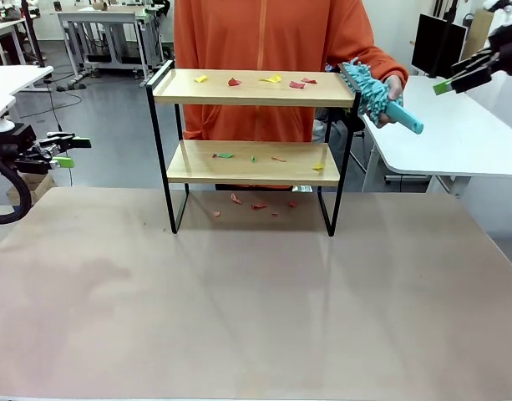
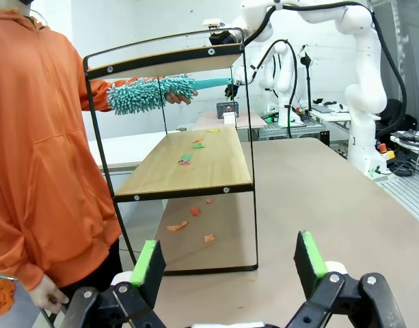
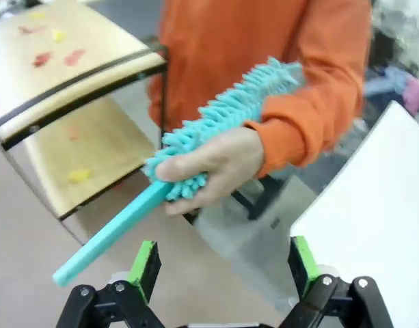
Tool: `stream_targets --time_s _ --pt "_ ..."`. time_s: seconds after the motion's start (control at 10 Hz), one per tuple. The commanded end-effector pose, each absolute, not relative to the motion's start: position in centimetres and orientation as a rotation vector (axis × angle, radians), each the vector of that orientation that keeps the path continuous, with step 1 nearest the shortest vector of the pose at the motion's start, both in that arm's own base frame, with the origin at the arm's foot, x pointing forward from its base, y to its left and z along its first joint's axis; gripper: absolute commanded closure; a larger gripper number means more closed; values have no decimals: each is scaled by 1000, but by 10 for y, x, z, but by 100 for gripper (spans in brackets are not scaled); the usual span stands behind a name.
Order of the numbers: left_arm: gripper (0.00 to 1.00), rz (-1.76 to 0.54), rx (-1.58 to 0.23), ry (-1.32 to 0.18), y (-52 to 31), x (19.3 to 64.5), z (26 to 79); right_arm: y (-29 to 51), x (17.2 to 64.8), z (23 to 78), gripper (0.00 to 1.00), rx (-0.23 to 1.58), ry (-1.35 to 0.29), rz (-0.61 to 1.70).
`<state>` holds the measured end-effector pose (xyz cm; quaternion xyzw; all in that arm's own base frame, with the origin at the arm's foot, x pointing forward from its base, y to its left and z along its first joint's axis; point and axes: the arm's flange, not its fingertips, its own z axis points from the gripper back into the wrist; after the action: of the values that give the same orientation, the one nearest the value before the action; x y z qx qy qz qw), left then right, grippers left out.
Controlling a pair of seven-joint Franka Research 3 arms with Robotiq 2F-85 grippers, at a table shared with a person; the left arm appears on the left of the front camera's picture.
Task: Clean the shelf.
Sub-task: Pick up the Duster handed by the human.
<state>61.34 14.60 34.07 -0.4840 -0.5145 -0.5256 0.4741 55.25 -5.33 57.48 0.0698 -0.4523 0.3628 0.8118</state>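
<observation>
The shelf (image 1: 256, 88) stands mid-table, its two wooden boards strewn with small coloured paper scraps (image 1: 272, 80); more scraps lie on the table beneath it. Behind it a person in an orange hoodie holds a teal fluffy duster (image 1: 368, 90) by its head at the shelf's right end, handle pointing toward my right side. My left gripper (image 1: 72, 153) hovers open off the table's left edge, facing the shelf (image 2: 188, 160) end-on. My right gripper (image 1: 449, 77) hangs open, high at the right. In the right wrist view the duster (image 3: 216, 119) in the person's hand lies just ahead of the open right gripper (image 3: 223, 270).
A white side table (image 1: 456, 134) stands to the right, under my right arm. Another white table (image 1: 9, 79) is at far left. The brown table (image 1: 256, 301) in front of the shelf is bare. The person's other hand (image 2: 45, 294) hangs at their side.
</observation>
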Motion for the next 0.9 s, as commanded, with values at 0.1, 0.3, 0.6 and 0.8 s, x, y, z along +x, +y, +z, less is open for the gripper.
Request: stream_targets --time_s 0.1,0.3,0.6,0.8 --pt "0 -1292 -1181 -1252 146 613 342 -45 554 565 0 220 -1017 656" --pt "0 -1292 -1181 -1252 146 613 342 -44 550 572 0 82 -938 708" --pt "0 -1292 -1181 -1252 146 613 342 -28 534 586 0 91 -911 649" --pt "0 -1292 -1181 -1252 146 613 342 4 515 607 0 41 -809 617"
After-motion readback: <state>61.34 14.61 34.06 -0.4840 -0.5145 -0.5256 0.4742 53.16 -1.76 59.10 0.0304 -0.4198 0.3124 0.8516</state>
